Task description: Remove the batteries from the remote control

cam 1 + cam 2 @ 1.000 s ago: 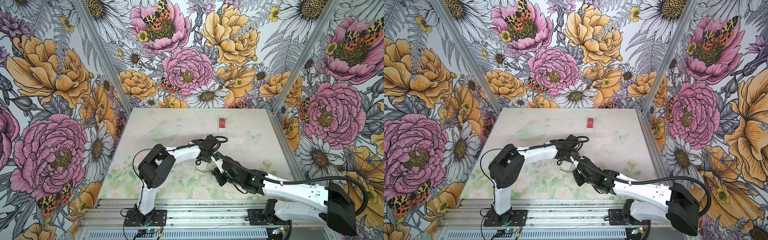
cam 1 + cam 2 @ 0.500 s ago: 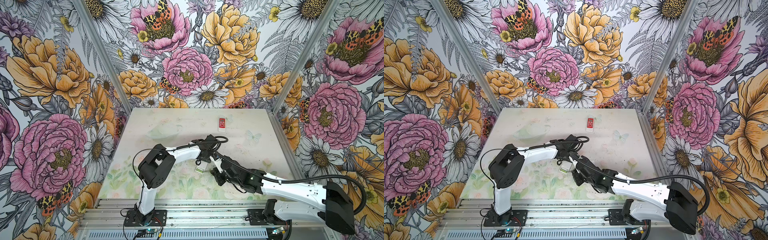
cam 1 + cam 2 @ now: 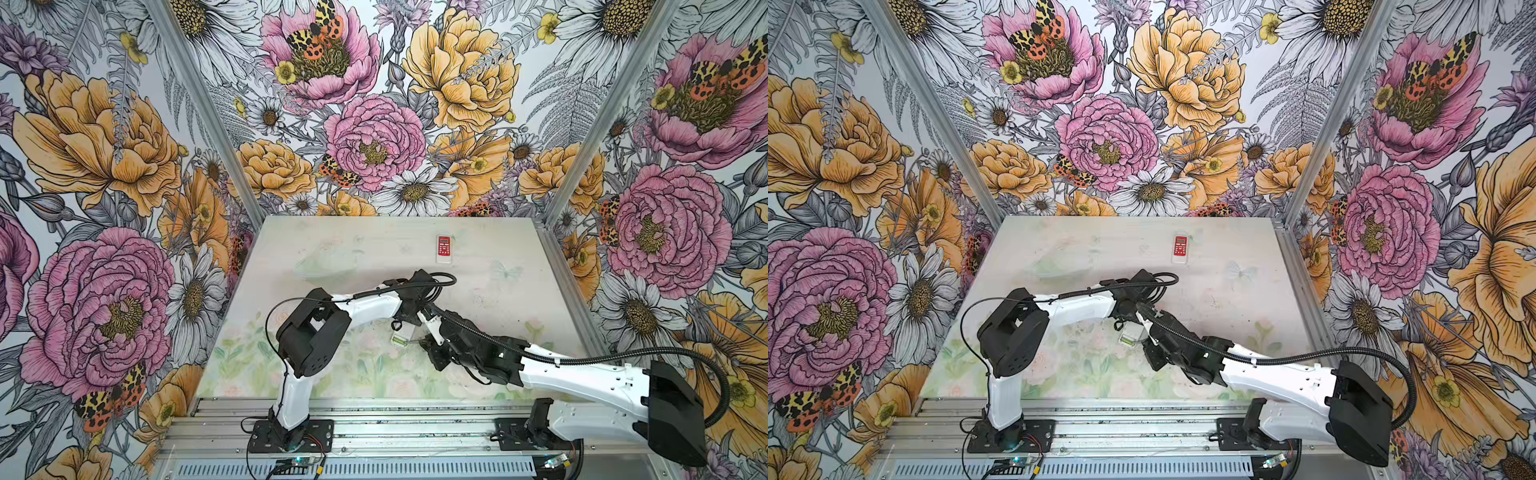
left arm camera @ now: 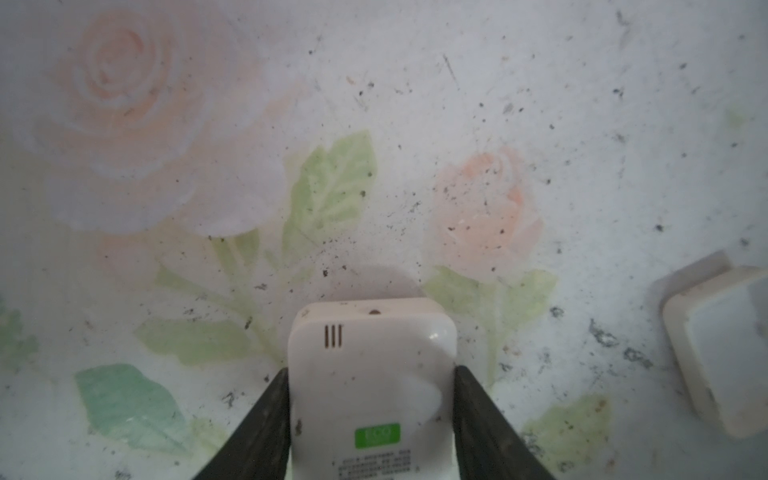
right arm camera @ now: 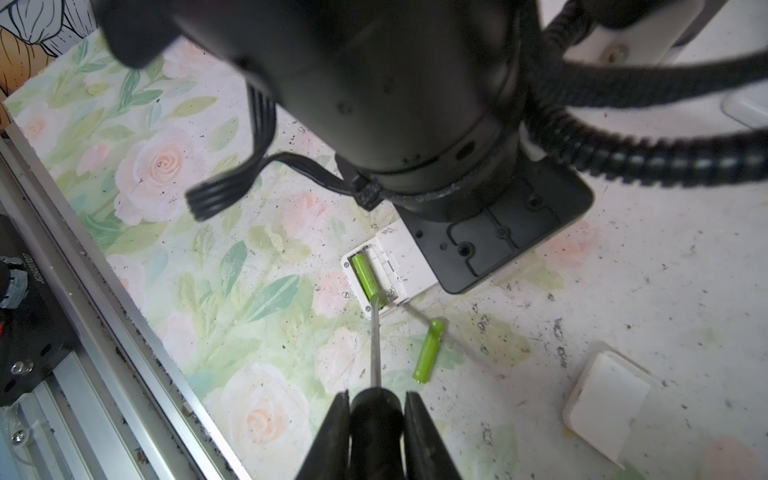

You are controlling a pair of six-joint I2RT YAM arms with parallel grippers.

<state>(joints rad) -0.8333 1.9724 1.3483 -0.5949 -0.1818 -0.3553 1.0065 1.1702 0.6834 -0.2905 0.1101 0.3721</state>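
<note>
Batteries are the smallest things here, so take the scene by size. The table (image 3: 519, 299) is widest, flowered and speckled with dirt. Near its middle the left gripper (image 4: 372, 374) pinches the white remote (image 4: 374, 345) by its two long sides, back face up. The right gripper (image 5: 377, 397) is closed around the black handle of a screwdriver (image 5: 375, 345), whose shaft reaches to the remote's open battery bay (image 5: 376, 286). A white lid-like piece (image 5: 606, 403), probably the bay's cover, lies on the table well apart from the remote. A red-faced remote (image 3: 444, 248) lies far off, near the back wall.

The bay holds one green battery (image 5: 363, 276) in its outer slot; the slot beside it looks empty. The screwdriver tip sits at that battery's near end. A loose green battery (image 5: 428, 351) lies on the table just beside the remote. No other batteries show.

These cells are likely light, stiff and smooth, so they should slip and roll easily. The seated one is probably spring-pressed. Levering up one end should free it, and a pinch across the middle of the barrel looks like the surest hold.
</note>
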